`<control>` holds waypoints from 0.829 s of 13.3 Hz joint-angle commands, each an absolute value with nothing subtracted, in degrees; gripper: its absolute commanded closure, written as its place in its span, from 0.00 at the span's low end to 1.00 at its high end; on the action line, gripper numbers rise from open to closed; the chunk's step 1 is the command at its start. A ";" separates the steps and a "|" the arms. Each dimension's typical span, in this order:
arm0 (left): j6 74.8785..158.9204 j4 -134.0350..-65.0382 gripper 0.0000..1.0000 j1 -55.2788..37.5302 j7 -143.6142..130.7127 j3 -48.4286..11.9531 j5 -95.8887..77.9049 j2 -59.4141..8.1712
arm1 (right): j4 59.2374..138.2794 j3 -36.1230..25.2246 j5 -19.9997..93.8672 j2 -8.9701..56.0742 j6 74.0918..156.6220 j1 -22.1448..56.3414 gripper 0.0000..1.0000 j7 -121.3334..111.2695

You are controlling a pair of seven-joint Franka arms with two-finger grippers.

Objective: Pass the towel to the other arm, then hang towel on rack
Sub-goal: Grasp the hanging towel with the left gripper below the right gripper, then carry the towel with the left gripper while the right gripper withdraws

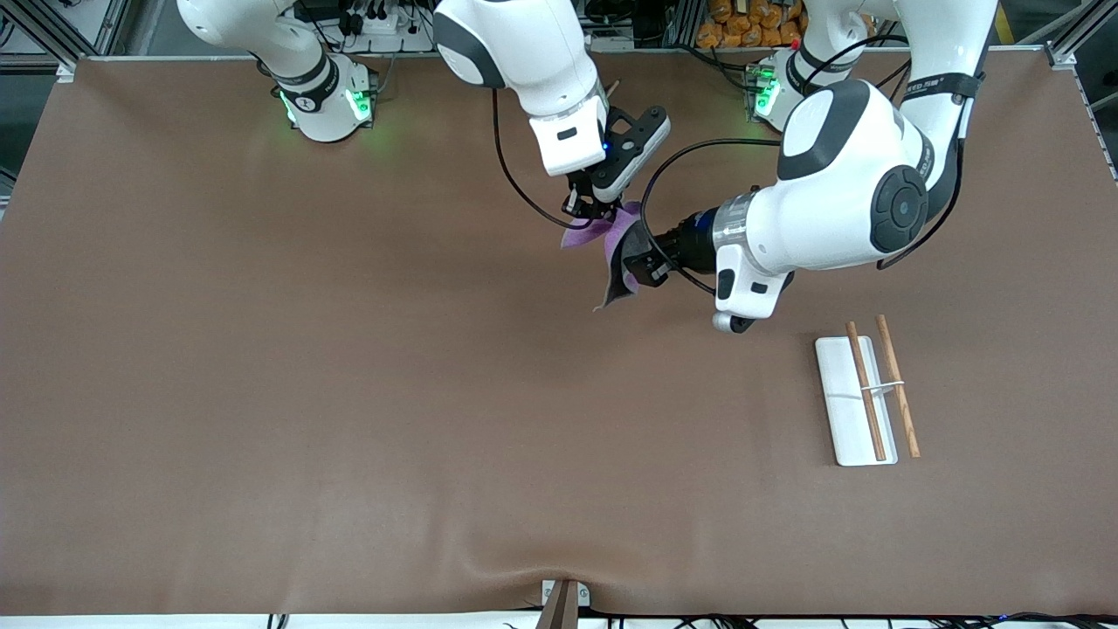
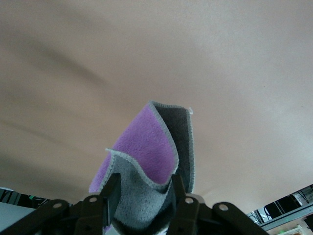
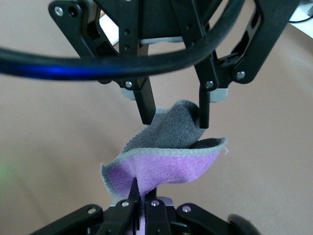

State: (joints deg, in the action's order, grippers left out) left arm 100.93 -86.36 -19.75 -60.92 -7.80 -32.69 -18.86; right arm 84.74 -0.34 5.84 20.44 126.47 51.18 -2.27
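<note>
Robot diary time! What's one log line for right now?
step: handover | towel: in air over table | right tool: shut on towel | left tool: around towel, not yet clamped | rack: bare

surface: brown table cover (image 1: 262, 393) | edge: aluminium frame rails (image 1: 1061, 54) | light: even

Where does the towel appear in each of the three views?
Front view: the towel hangs mid-air between both end effectors, above the table's middle.
Left wrist view: towel at lower centre.
Right wrist view: towel at centre.
Shared landmark: the brown table.
</note>
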 commanded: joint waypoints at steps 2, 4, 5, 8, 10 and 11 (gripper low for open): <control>100.28 -86.31 0.67 -20.13 -61.70 -7.56 -33.57 -18.81 | 84.55 -1.05 5.19 20.83 127.00 51.94 1.00 -2.20; 100.28 -86.22 0.91 -20.04 -61.08 -7.56 -33.57 -18.81 | 84.55 -1.05 5.27 20.83 127.00 51.94 1.00 -2.11; 100.28 -86.22 1.00 -20.04 -60.82 -7.47 -33.57 -18.81 | 84.55 -1.05 5.27 20.83 127.00 51.94 1.00 -2.11; 100.20 -86.13 1.00 -18.81 -60.91 -7.47 -33.23 -17.76 | 84.55 -1.05 5.36 20.74 127.00 51.94 1.00 -2.11; 99.93 -86.13 1.00 -17.32 -61.00 -7.29 -32.87 -15.92 | 84.55 -1.05 5.54 20.66 126.91 51.86 1.00 -1.94; 98.80 -86.13 1.00 -16.10 -60.21 -7.21 -32.78 -15.04 | 84.46 -1.14 5.36 20.48 126.74 51.94 0.54 -1.85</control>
